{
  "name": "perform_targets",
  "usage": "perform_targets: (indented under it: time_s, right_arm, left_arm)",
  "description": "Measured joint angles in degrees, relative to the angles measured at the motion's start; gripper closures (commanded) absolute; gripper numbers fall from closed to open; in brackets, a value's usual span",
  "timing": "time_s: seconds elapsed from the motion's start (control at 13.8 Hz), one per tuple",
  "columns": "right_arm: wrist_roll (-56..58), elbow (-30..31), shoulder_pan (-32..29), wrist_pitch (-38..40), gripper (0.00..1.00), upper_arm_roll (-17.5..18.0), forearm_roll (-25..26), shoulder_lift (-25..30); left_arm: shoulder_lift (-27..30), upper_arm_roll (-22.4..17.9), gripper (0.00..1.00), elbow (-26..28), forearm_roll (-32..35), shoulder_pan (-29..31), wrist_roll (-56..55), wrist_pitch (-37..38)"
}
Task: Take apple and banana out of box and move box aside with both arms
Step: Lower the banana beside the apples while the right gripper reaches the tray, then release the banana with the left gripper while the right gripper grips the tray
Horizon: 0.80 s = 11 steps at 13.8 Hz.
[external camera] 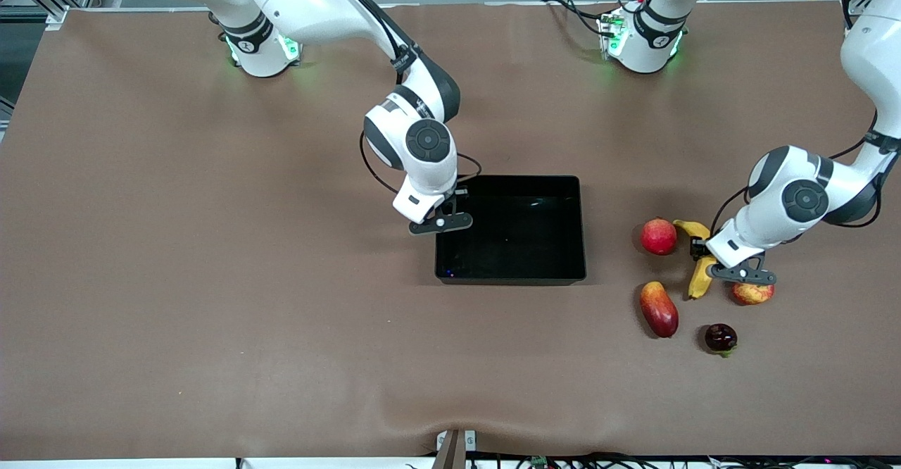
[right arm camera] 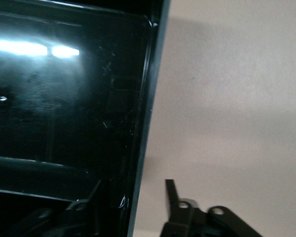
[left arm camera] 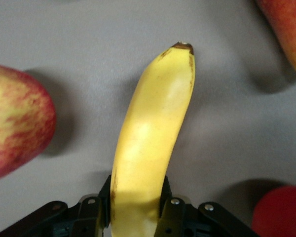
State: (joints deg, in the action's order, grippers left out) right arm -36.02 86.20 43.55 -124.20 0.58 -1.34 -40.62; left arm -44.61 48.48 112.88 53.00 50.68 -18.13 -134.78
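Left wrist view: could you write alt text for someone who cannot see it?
A yellow banana lies on the brown table, clamped at its near end by the left gripper with its dark jaws shut on it. The apple sits beside it, and two other red fruits show at the edges.

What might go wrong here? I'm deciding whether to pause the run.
The left gripper is shut on the banana, with the apple close beside; lifting away could nudge it. The right gripper straddles one wall of the empty box alone, so pulling now might twist it.
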Motion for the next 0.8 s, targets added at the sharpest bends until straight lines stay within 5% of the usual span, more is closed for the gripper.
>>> perform_targets:
  time_s: [0.14,0.22,0.58,0.8]
  right_arm:
    - [-1.73,-0.01,1.11,-0.05,1.0,0.08,0.01,-0.29]
    - [-2.12,-0.06,1.63,-0.12,1.0,0.07,-0.01,-0.28]
    - [-2.99,-0.63,0.91,-0.1,1.0,-0.9,0.07,0.94]
    - [-2.82,-0.56,-4.37,2.92,1.0,-1.81,0.27,5.27]
  left_arm:
    - [-0.33,-0.72,0.43,-1.3,0.0,-1.09,0.0,0.0]
    - [-0.53,-0.82,0.0,-1.83,0.0,-1.1,0.0,0.0]
    - [-0.78,-0.75,0.0,-3.13,-0.02,-0.82,0.0,0.02]
    - [0.54,5.9,0.0,-3.33,-3.56,4.21,-0.23,1.91]
